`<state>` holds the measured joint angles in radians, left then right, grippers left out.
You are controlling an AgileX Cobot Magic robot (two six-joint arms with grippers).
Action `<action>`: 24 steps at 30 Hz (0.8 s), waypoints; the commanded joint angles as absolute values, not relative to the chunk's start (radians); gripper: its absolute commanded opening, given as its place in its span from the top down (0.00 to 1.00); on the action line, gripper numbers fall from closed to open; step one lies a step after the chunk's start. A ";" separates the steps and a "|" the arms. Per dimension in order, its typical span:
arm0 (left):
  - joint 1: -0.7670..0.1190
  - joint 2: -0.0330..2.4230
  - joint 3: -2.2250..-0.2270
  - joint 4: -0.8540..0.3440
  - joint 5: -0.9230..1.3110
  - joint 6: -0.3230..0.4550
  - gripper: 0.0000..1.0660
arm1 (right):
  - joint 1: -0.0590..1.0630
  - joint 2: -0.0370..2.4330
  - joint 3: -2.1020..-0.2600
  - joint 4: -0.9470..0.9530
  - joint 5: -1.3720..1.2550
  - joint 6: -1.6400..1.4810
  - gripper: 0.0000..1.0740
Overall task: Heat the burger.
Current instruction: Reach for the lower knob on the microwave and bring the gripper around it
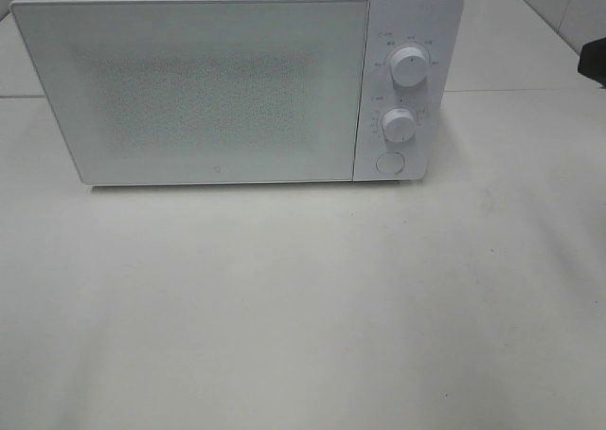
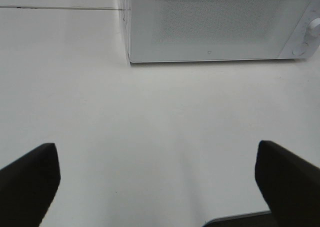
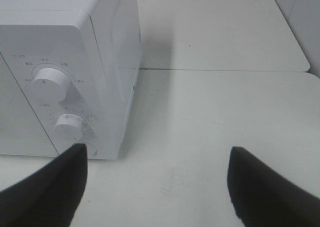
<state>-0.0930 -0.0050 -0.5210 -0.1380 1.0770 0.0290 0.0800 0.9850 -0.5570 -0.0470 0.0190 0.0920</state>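
The white table [image 1: 303, 316] carries a white microwave [image 1: 237, 80], its top cut off in the high view. Its door [image 1: 189, 89] is shut, and the speckled panel lets nothing inside show. The burger appears in no view, so I cannot tell where it lies relative to either claw. Left claw [image 2: 156, 149] and right claw [image 3: 157, 151] gape wide over the table, holding nothing; only their dark fingertips show.

The white microwave [image 1: 237, 80] stands upright toward the far edge of the tabletop [image 1: 303, 307], its door [image 1: 189, 89] shut. The speckled door panel hides whatever is inside
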 commanded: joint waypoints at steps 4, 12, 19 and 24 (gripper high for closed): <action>-0.091 -0.030 -0.517 -0.140 1.068 0.027 0.08 | 0.076 1.079 -0.441 -0.070 -0.310 0.088 0.30; -0.091 -0.030 -0.517 -0.140 1.068 0.027 0.08 | 0.076 1.154 -0.314 -0.065 -0.632 0.050 0.30; -0.091 -0.030 -0.517 -0.140 1.068 0.027 0.08 | 0.083 1.276 -0.285 -0.034 -0.795 -0.015 0.30; -0.091 -0.030 -0.517 -0.140 1.068 0.027 0.08 | 0.192 1.400 -0.264 0.223 -0.987 -0.240 0.30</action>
<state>-0.0930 -0.0050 -0.5210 -0.1380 1.0770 0.0290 0.1440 1.3650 -0.2750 0.1110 -0.8830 -0.1250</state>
